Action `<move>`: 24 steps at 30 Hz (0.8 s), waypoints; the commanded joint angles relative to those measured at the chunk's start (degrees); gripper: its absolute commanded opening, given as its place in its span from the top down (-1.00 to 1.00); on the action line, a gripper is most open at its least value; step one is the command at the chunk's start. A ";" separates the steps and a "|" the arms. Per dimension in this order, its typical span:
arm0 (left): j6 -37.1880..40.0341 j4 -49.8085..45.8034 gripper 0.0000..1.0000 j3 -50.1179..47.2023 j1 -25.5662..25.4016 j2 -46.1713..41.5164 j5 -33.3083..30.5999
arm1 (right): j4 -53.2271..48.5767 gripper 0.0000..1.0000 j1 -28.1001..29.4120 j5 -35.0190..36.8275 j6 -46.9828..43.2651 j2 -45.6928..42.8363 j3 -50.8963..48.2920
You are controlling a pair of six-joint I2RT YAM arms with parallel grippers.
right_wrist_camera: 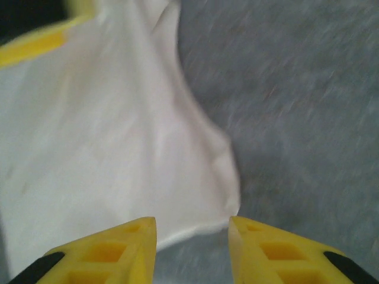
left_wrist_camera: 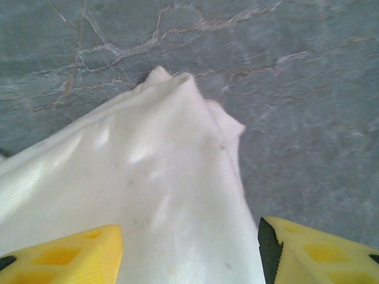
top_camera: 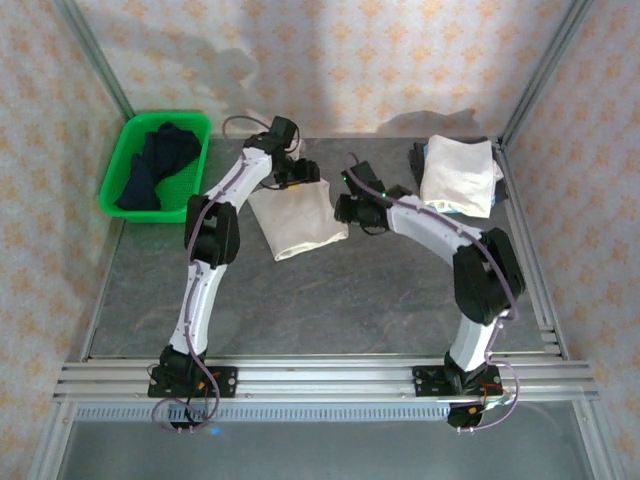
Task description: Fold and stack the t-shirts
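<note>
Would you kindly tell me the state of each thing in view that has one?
Middle t-shirt: folded, lying flat.
Rear t-shirt: folded, lying flat.
Green basket: upright, partly filled.
Dark clothes: crumpled in the basket.
Left hand: open, above the middle shirt.
Right hand: open, at that shirt's edge.

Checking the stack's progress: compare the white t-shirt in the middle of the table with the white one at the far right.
The middle t-shirt lies askew on the bare table; the far-right t-shirt sits squarer, atop darker cloth. The left gripper and right gripper stand open at the middle t-shirt; the far-right t-shirt has neither near. Both are white and folded.
</note>
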 commanded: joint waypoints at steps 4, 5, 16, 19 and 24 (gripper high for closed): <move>-2.41 4.02 -0.25 -10.32 1.78 -12.98 -1.63 | -1.36 0.16 -1.71 -3.04 -6.17 17.54 15.88; -2.76 4.87 -0.25 -13.01 2.22 -15.21 -2.35 | -3.38 0.18 -1.96 -4.33 -6.69 20.54 19.11; -2.62 9.99 -0.27 -44.01 3.48 -36.99 -17.22 | -0.80 0.43 2.38 -5.35 -1.25 12.89 3.10; -2.54 10.77 -0.27 -49.54 3.53 -39.46 -19.83 | -0.74 0.44 5.90 -2.47 0.68 7.26 -3.63; -2.65 12.63 -0.27 -54.70 3.62 -39.85 -21.78 | -0.89 0.40 6.53 0.96 4.22 -1.02 -9.07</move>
